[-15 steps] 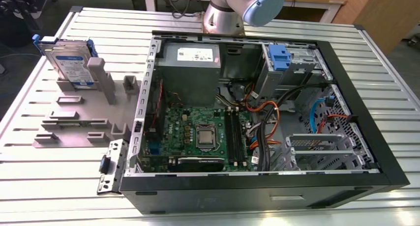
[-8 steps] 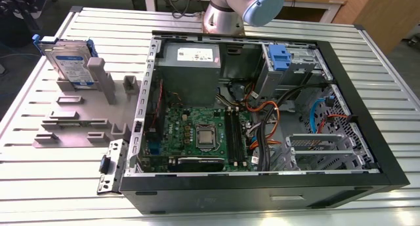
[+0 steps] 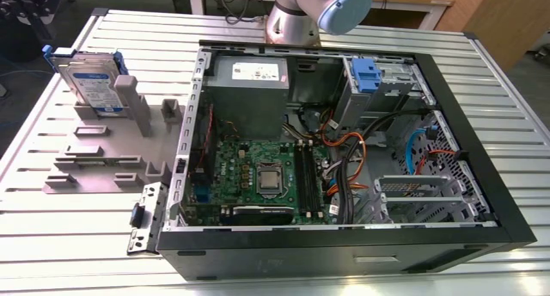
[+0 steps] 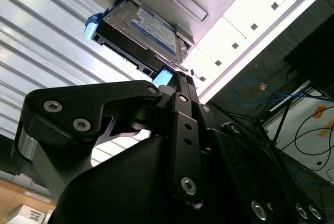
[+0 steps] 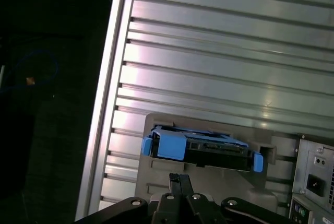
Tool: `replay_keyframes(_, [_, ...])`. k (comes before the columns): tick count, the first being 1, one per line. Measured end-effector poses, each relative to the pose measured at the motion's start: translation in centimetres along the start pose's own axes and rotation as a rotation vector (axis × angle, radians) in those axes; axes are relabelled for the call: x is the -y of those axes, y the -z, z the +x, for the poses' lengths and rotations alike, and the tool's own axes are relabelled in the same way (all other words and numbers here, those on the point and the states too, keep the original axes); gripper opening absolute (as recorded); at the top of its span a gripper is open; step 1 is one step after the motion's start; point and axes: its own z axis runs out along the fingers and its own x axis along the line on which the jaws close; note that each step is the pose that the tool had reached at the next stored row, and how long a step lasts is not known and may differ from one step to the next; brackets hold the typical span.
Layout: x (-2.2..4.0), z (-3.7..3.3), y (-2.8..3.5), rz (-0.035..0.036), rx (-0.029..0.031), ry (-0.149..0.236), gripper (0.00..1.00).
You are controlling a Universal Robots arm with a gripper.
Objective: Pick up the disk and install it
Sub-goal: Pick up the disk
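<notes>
Disk [image 3: 89,77] is seated upright in grey holder [image 3: 86,174], beside the opened computer case [image 3: 301,254]. Gripper [image 5: 180,178] is positioned close to the disk, fingers pressed together, nothing clamped.

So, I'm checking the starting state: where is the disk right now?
The disk stands on edge in the grey holder block at the exterior view's left, beside the open computer case and not yet inside it.

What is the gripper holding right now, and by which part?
Nothing. The disk stands on edge in the grey holder, and in the first wrist view the gripper is clear of it, jaws shut on nothing.
</notes>
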Motion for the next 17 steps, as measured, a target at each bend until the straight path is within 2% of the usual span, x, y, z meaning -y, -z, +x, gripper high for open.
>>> replay_keyframes(11, [0.0,0.0,0.0,0.0004,-0.0022,0.051,0.11])
replay_keyframes(17, [0.0,0.0,0.0,0.0009,-0.0048,0.114,0.11])
